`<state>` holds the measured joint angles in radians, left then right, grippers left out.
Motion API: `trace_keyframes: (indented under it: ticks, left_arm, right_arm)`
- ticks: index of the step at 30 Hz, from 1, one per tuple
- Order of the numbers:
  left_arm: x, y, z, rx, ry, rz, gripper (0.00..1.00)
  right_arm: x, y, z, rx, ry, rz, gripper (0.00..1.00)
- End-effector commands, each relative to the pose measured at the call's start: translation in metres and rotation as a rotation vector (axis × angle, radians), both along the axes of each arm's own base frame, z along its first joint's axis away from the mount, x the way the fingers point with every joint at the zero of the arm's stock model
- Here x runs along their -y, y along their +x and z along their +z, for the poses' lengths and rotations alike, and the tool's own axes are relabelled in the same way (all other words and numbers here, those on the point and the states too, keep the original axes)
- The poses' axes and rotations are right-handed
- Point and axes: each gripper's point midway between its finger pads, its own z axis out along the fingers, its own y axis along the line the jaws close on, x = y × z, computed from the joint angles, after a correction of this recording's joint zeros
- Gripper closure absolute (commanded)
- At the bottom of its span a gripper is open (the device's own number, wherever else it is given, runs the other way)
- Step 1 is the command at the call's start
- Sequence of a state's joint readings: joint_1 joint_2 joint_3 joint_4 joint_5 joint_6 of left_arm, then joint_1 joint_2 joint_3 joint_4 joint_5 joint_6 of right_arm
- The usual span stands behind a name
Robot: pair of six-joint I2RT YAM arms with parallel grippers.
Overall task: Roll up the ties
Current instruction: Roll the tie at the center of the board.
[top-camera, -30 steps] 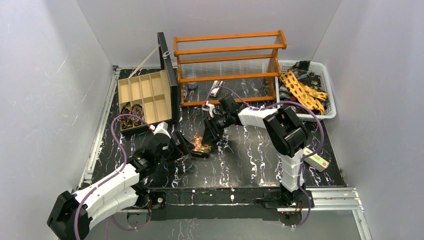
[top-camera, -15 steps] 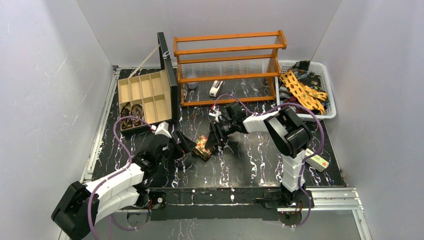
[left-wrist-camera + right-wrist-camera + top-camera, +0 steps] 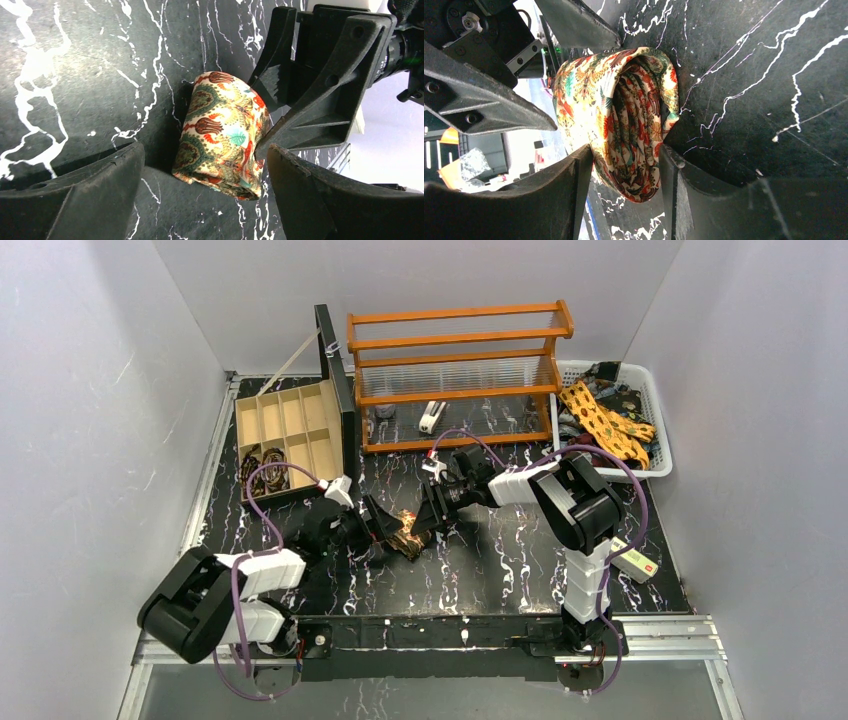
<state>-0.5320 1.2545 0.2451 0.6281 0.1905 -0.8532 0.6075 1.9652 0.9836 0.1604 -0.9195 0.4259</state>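
While the rolled tie [image 3: 405, 536] lay on its side on the dark marbled bench [image 3: 520, 560], near the middle and a little toward the left arm, we judged the rolling of this one as good as done. It showed as a short, fat coil of cream fabric with red and green motifs, its spiral end facing the right wrist camera.

The right end effector [image 3: 426, 518] pinched it across the coil, one finger pressed on each side, so that the roll looked squeezed into an oval. The left end effector [image 3: 380, 527] stood spread wide around the same coil from the opposite side. One of its fingertips was just beside the cloth and the other apart from it, and neither gripped.

We took the step in hand to be a handover of the finished roll. The next move, as we read it, called for one end effector to stop the coil springing loose while the other let go. After that came a carry to the compartment box [image 3: 300, 415] at the far left, where coiled ties [image 3: 262, 468] lay in the near compartments. Loose ties [image 3: 605, 420] were heaped in the white basket [image 3: 662, 445] at the far right, so more rolling remained.
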Motion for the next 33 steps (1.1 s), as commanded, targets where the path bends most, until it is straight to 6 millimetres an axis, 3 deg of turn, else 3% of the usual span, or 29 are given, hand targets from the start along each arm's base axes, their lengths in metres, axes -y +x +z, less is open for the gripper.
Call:
trace_keyframes:
  ticks: [1,15,23,33]
  left_arm:
    - [0.012,0.006,0.009,0.043,-0.045,-0.051,0.10]
    - [0.000,-0.016,-0.018,-0.173,-0.191,0.128,0.15]
    - [0.011,-0.018,-0.021,-0.202,-0.191,0.099,0.16]
    - [0.021,-0.038,-0.036,-0.261,-0.193,0.130,0.16]
  right_arm:
    - [0.004,0.005,-0.012,-0.006,-0.025,-0.035,0.42]
    - [0.010,0.003,-0.024,-0.017,-0.062,-0.093,0.45]
    - [0.013,-0.001,-0.029,-0.034,-0.063,-0.119,0.46]
    - [0.015,-0.003,-0.029,-0.036,-0.062,-0.136,0.45]
